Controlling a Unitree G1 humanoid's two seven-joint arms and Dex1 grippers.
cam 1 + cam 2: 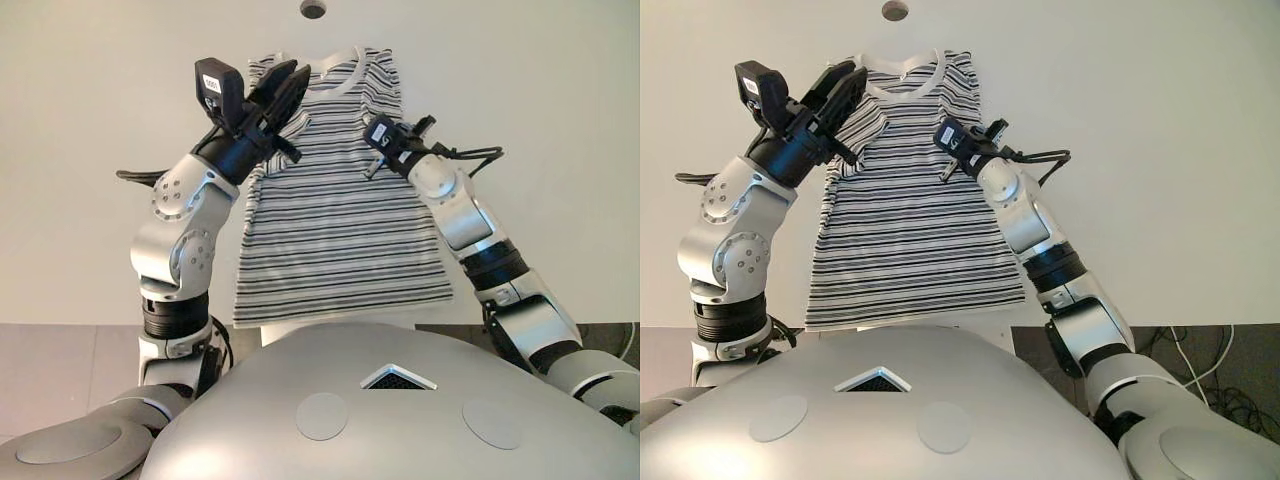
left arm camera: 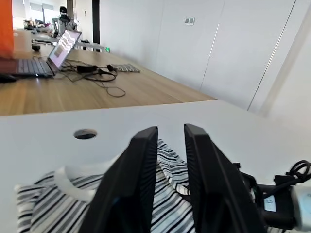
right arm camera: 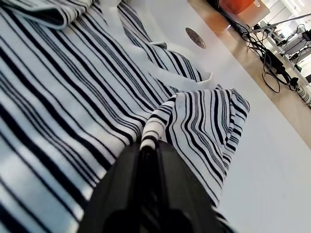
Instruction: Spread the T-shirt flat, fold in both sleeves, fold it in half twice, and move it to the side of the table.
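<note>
**Q:** Where is the T-shirt, and which way does it lie?

**A:** You have the T-shirt (image 1: 340,230) front-up on the white table (image 1: 560,120), mostly flat. Its long axis runs straight away from you. The collar (image 1: 335,75) is at the far end, toward the cable hole (image 1: 313,8), and the hem (image 1: 340,305) is at the near edge.

**Q:** What are the claws doing?

**A:** Your right gripper (image 3: 147,145) is closed low over the shirt's right chest. It pinches a ridge of striped cloth at its tips, from what looks like the right sleeve (image 3: 204,121). The likely reason is that you hold that sleeve to bring it inward over the body. Your left gripper (image 2: 171,130) hangs above the left shoulder with its fingers a little apart and nothing between them. It appears raised clear of the cloth, probably so it drags nothing while the right side works.

**Q:** What stage is the task at?

**A:** My judgement is that you are on the sleeve folds. The shirt lies at full length, so neither halving is done. It sits mid-table and has not been moved to the side.
</note>
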